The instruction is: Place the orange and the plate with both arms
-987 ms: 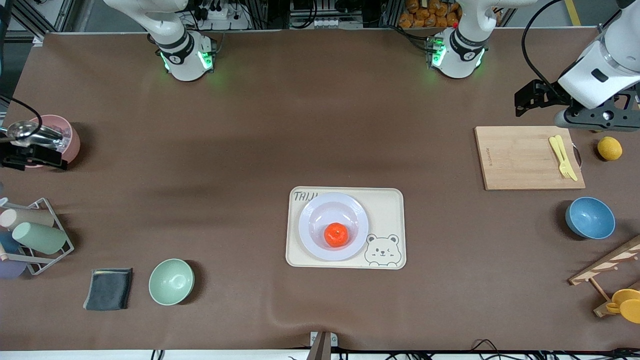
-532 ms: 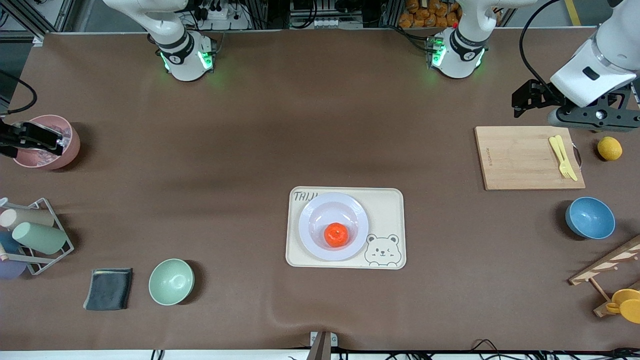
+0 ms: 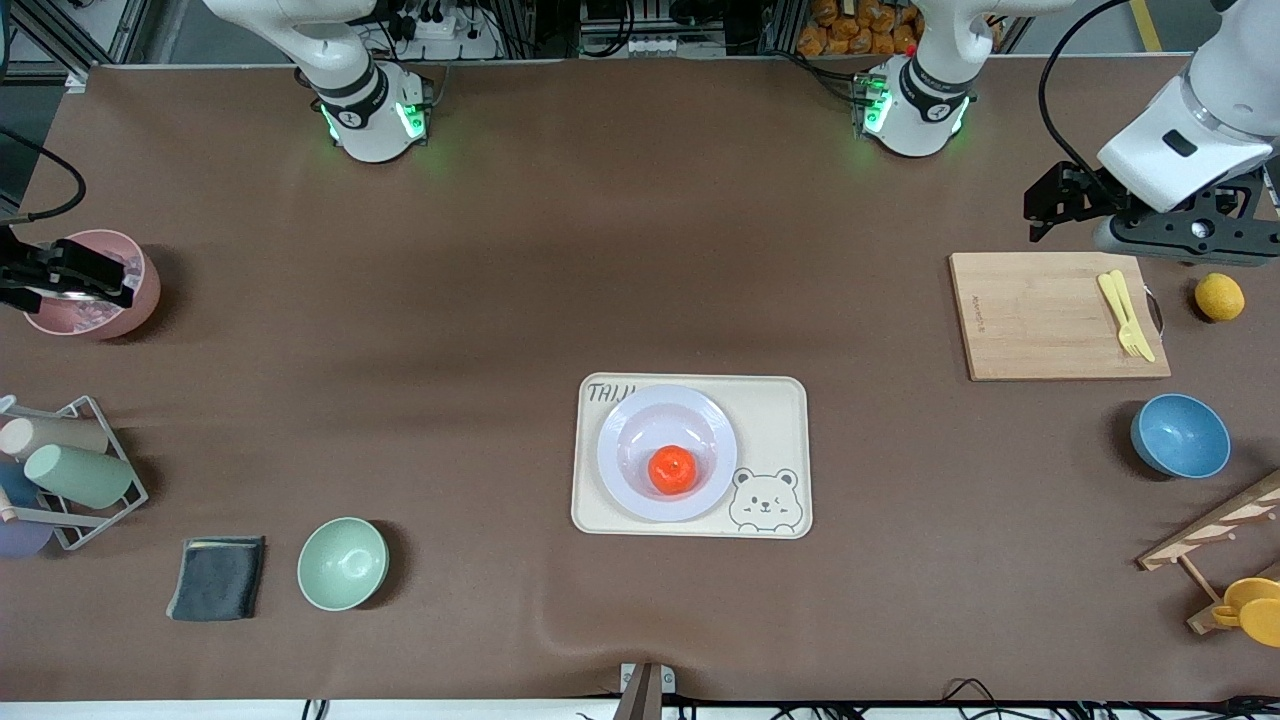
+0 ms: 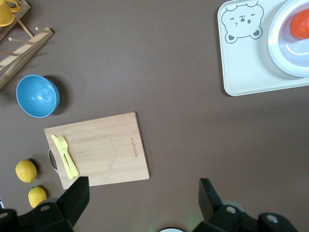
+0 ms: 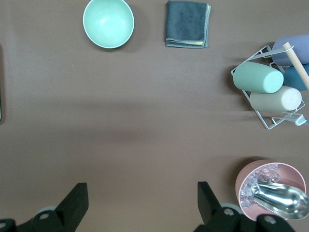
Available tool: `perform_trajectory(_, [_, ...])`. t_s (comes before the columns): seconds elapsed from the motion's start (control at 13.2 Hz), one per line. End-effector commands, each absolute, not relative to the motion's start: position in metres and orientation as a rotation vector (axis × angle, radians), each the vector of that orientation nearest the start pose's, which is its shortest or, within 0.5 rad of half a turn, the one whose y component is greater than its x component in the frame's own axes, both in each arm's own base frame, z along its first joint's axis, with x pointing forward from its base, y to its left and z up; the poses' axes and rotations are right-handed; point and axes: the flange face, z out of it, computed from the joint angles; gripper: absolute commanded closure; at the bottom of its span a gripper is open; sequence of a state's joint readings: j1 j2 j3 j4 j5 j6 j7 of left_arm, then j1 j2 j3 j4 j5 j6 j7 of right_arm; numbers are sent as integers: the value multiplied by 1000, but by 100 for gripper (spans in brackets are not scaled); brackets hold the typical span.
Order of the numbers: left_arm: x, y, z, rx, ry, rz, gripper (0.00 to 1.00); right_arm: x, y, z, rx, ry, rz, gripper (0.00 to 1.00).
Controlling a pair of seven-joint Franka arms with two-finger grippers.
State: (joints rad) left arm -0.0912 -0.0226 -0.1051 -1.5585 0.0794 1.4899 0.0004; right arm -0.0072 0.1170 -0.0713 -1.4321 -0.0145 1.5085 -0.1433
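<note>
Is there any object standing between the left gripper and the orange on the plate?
Nothing visible does. The left gripper, open, hangs at the left arm's end of the table by the cutting board. Only bare table lies from there to the orange, which sits on the plate on the bear tray.

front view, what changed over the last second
The right arm drew back a little. The right tool, over the pink bucket, rose a little; the metal scoop seen above the bucket a second ago is now covered. The left tool, by the cutting board, barely moved. Both tools are open and empty. The orange, plate and tray stayed put.
</note>
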Motion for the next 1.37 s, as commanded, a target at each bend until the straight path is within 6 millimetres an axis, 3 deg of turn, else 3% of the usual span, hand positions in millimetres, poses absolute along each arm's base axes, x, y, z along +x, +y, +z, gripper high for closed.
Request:
perform_trajectory(0.0, [529,-98,638,-3037,299,46,0,560,-44,619,-3180,-102,44,0])
perform_trajectory(0.38, [529,-98,638,-3063,287,50,0,544,-43,611,-3171,-97,27,0])
perform_trajectory(1.29, [529,-100,637,-3064,292,52,0,550,-51,614,-3133,-38,11,0])
